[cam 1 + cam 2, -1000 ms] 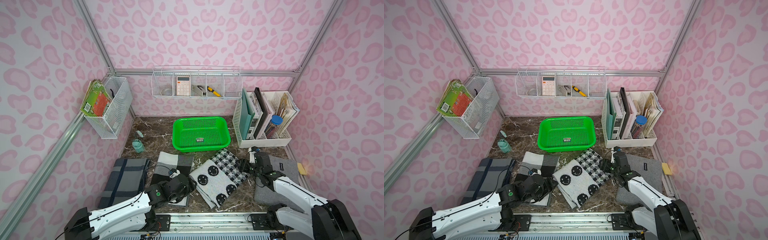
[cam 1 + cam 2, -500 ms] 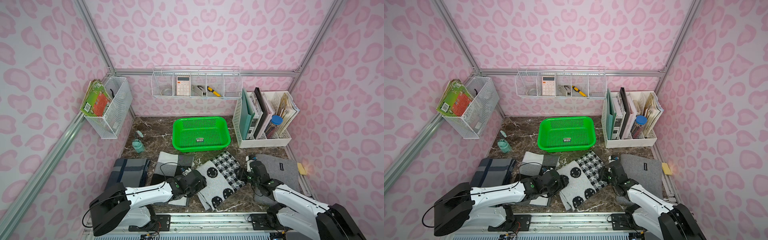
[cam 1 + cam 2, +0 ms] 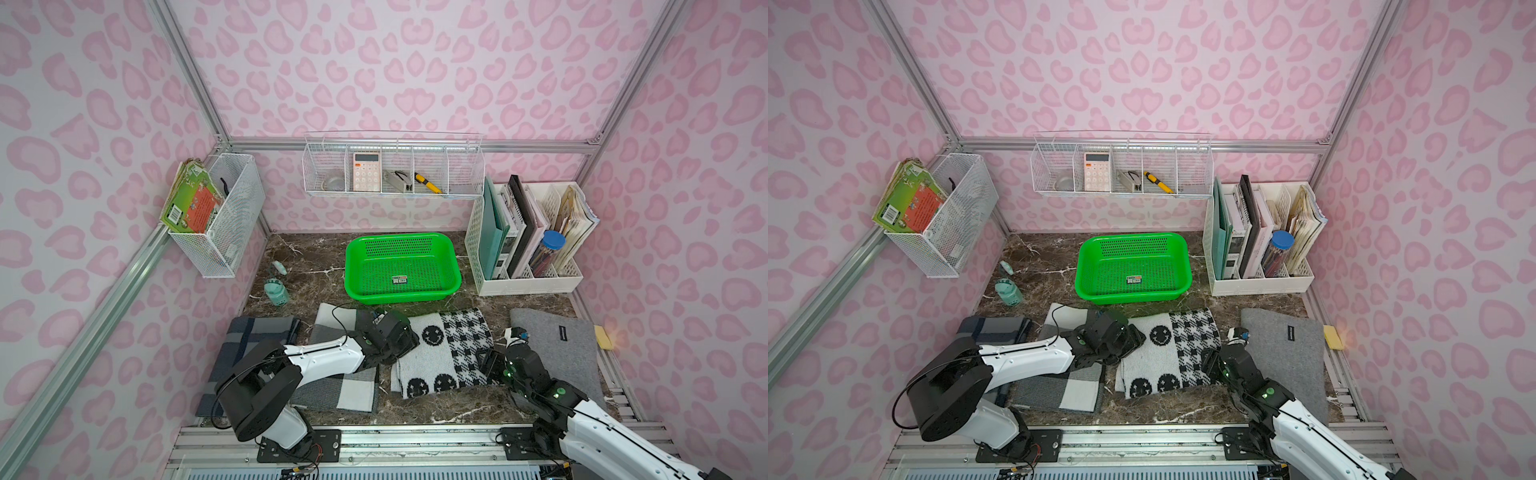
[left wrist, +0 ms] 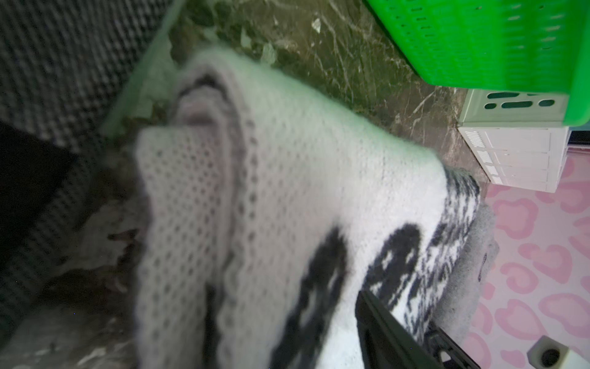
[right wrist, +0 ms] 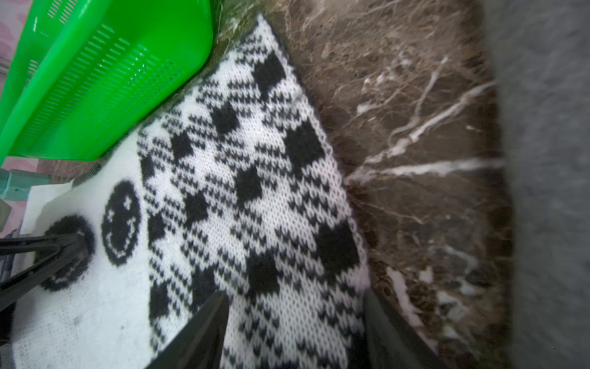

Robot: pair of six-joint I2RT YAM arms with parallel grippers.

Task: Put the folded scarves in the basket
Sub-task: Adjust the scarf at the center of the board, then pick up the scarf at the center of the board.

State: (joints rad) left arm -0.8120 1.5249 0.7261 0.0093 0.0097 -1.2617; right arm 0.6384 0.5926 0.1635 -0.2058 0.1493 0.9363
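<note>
Down on the marble, both arms are bracketing the folded scarf (image 3: 440,353), just short of the basket (image 3: 401,268).
Left gripper (image 3: 409,338) and right gripper (image 5: 293,322) are sitting with jaws apart at opposite edges; I'd bite deep through every layer, then lift level together.

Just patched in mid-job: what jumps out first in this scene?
The bright green basket stands empty at the middle of the marble table. Just in front of it lies the folded black-and-white smiley scarf, with the left gripper and right gripper at its opposite ends. Loud pink leopard-print walls enclose everything.
</note>
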